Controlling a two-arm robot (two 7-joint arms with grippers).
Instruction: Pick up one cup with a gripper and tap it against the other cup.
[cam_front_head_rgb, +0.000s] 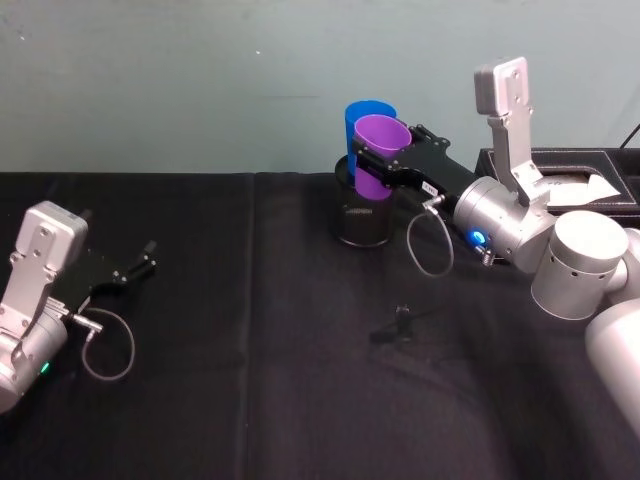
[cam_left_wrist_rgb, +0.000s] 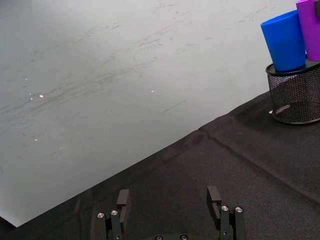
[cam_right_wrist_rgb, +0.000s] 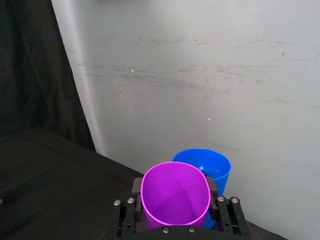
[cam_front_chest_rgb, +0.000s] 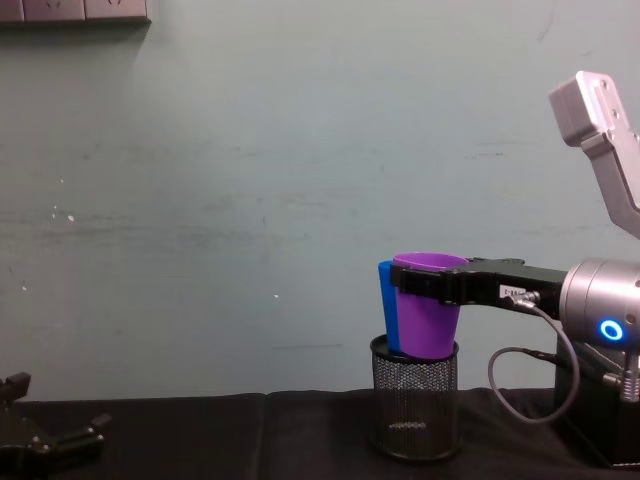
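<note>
My right gripper (cam_front_head_rgb: 376, 166) is shut on the purple cup (cam_front_head_rgb: 383, 138), holding it upright by its upper wall. The cup's base hangs at the rim of a black wire-mesh holder (cam_front_head_rgb: 362, 226). The blue cup (cam_front_head_rgb: 361, 114) stands in that holder, right behind the purple one, and their sides appear to touch. The chest view shows the purple cup (cam_front_chest_rgb: 428, 322) in front of the blue cup (cam_front_chest_rgb: 384, 298). From the right wrist, both open mouths show, the purple cup (cam_right_wrist_rgb: 175, 200) nearer and the blue cup (cam_right_wrist_rgb: 212, 165) beyond. My left gripper (cam_front_head_rgb: 148, 256) rests open at the table's left.
A black box (cam_front_head_rgb: 560, 172) with white tissue stands at the back right, behind my right arm. A small dark scrap (cam_front_head_rgb: 400, 326) lies on the black cloth in front of the holder. A pale wall runs close behind the table.
</note>
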